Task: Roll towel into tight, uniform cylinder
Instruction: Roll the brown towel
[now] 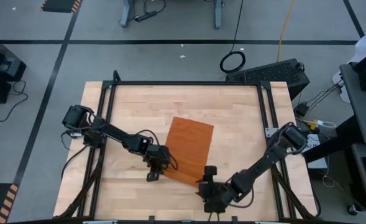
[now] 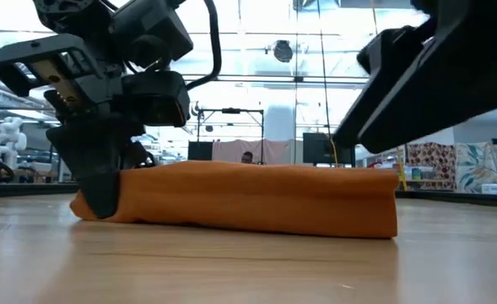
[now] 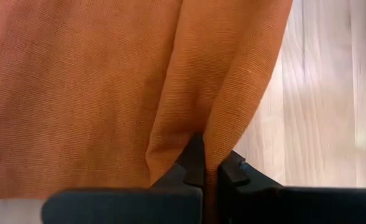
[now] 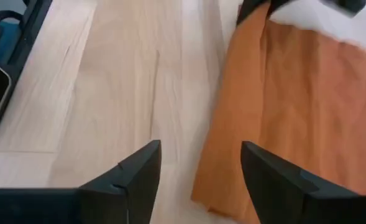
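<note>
The rust-orange towel lies on the wooden table, its near edge bunched into a low thick fold. My left gripper is at the towel's near-left corner, shut on the cloth. My right gripper hovers open just off the near-right corner; in its wrist view the towel's edge runs below the gap between its fingers, untouched. My left gripper pinches a raised fold of the towel's edge between its two fingers. It comes from above, slanting down, at the towel's left end. The fold runs away from the fingers as a ridge; the rest of the towel lies on the table.
A black frame borders the tabletop. Bare wood lies left of the towel and along the far edge. Beyond the table are a keyboard, cables and equipment.
</note>
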{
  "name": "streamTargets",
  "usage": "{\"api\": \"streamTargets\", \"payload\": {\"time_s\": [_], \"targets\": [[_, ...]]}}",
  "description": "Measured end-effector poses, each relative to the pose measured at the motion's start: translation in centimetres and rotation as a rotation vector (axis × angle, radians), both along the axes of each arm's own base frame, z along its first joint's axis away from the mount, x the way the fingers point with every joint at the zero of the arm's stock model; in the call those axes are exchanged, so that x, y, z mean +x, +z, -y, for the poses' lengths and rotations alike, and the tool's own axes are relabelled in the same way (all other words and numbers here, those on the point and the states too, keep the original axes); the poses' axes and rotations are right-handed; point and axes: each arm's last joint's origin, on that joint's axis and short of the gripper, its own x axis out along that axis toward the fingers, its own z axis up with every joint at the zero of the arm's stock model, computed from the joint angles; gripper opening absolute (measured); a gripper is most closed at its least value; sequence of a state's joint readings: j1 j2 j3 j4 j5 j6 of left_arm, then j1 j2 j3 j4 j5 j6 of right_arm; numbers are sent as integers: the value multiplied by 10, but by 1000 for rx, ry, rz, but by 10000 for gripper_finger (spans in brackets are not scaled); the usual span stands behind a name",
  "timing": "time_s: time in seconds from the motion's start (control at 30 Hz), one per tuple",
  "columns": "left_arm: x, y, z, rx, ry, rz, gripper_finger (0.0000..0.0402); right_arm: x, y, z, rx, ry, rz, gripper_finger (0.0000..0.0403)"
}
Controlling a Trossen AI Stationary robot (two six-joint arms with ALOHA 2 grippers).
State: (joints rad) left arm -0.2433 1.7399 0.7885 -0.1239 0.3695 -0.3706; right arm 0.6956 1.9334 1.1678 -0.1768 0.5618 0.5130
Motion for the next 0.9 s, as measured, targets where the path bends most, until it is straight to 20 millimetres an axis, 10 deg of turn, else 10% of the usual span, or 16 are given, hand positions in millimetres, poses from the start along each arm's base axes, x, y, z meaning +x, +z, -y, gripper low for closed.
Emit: {"api": "streamTargets", "payload": {"time_s": [0.4, 0.9], "targets": [[0, 1, -4, -24, 18, -13, 2, 11, -15, 10, -34, -81, -24, 191], [1, 1, -1, 26, 10, 33, 44, 25, -29, 47, 385, -295, -206, 8]]}}
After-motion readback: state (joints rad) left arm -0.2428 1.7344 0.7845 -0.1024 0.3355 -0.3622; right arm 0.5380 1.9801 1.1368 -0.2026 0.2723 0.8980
